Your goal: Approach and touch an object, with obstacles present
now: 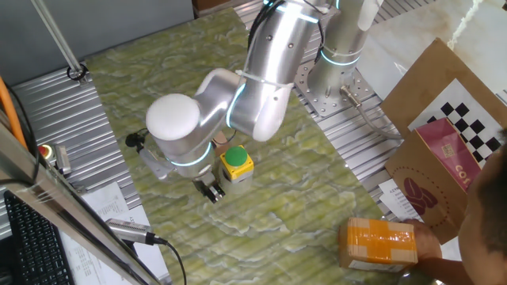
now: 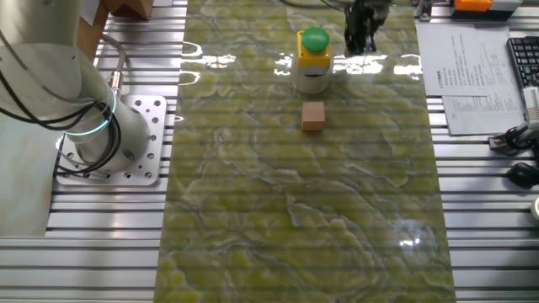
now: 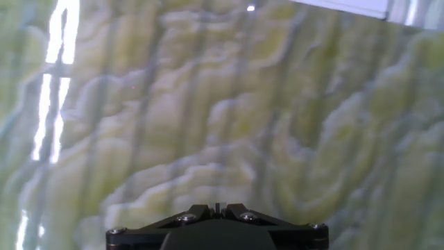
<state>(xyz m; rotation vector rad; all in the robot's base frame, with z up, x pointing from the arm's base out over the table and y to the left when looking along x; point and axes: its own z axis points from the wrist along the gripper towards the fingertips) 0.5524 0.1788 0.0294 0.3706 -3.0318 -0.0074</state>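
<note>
A yellow box with a green push button (image 1: 236, 161) stands on the green marbled table; it also shows in the other fixed view (image 2: 313, 52). A small tan wooden block (image 2: 313, 115) lies just in front of it, and in one fixed view only a sliver of the block (image 1: 220, 138) shows behind the arm. My gripper (image 1: 210, 190) hangs low over the table beside the button box, apart from it, and it also shows in the other fixed view (image 2: 362, 38). Its fingers (image 3: 218, 208) are together and hold nothing. The hand view shows only bare table.
A person's hand holds an orange-taped box (image 1: 379, 241) at the table's near right corner. A large cardboard box (image 1: 444, 142) with a checkerboard sheet stands to the right. The arm's base (image 2: 93, 135) sits on the slatted frame. Papers (image 2: 467, 76) and a keyboard lie beside the table.
</note>
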